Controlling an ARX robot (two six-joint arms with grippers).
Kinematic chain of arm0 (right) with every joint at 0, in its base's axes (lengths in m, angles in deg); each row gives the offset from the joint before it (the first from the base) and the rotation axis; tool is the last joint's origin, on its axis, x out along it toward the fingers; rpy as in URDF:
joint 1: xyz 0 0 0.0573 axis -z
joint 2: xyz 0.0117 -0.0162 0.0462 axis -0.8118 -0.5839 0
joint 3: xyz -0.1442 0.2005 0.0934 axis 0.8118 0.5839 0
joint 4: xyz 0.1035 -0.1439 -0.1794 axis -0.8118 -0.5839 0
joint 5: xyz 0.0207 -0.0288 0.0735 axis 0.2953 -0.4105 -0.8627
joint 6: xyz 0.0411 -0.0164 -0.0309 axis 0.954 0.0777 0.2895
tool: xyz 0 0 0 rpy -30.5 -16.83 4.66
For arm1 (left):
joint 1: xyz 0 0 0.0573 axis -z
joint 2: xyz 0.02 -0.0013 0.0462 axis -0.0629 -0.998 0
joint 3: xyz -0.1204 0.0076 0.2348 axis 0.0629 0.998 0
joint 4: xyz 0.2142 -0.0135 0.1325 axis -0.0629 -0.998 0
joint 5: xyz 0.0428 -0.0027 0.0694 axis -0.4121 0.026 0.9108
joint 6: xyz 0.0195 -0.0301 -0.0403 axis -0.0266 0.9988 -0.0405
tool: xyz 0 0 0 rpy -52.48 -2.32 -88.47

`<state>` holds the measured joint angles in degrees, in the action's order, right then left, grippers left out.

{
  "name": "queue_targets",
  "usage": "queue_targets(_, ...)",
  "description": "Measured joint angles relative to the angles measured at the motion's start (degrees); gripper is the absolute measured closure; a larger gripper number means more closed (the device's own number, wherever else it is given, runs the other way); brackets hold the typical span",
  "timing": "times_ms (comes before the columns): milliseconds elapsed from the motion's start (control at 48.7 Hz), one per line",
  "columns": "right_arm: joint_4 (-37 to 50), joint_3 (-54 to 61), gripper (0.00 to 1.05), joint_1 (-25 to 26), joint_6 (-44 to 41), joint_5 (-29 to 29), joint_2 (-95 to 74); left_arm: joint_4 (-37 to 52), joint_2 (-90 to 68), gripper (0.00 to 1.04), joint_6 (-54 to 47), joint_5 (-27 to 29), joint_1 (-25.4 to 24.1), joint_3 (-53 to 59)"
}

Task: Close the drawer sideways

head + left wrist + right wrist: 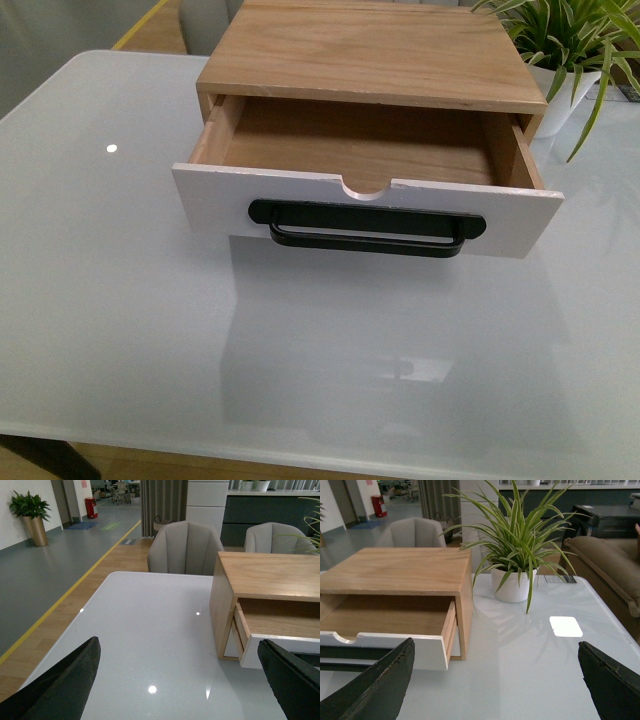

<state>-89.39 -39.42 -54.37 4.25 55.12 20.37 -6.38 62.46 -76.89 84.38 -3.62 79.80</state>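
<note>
- On the white table (120, 300), the drawer (300, 195) is seen pulled out.
- The left gripper (177, 641) and right gripper (495, 642) are held with fingers apart, presumably readied for pushing.

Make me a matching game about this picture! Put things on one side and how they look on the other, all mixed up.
Things:
1. drawer
2. bar handle
3. spider plant
4. chair

How it looks:
A. grey
B. pulled open
C. black
D. green striped leaves

Pairs: 1-B, 2-C, 3-D, 4-A
</note>
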Motion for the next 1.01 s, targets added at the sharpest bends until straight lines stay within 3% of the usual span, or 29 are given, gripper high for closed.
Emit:
queue_targets(781, 0.00, 0.00, 0.09, 0.00, 0.00, 0.00, 0.00, 0.00, 0.00, 0.09, 0.00, 0.00, 0.00, 0.00)
queue_targets(842, -6.23, -2.43, 0.09, -2.43, -2.67, 5.35, -4.59, -10.01, -5.07, 0.09, -2.21, -9.09, -1.57, -3.67)
queue_targets(884, -5.92, -3.39, 0.09, -4.24, -4.96, 6.93, -9.49, -13.73, -9.66, 0.09, -3.32, -12.66, -0.98, -5.70)
queue_targets(1007, 2.78, -4.96, 0.09, -9.25, -13.33, 6.21, -21.70, -8.44, -19.69, 0.09, -7.10, -15.19, 3.19, -6.80)
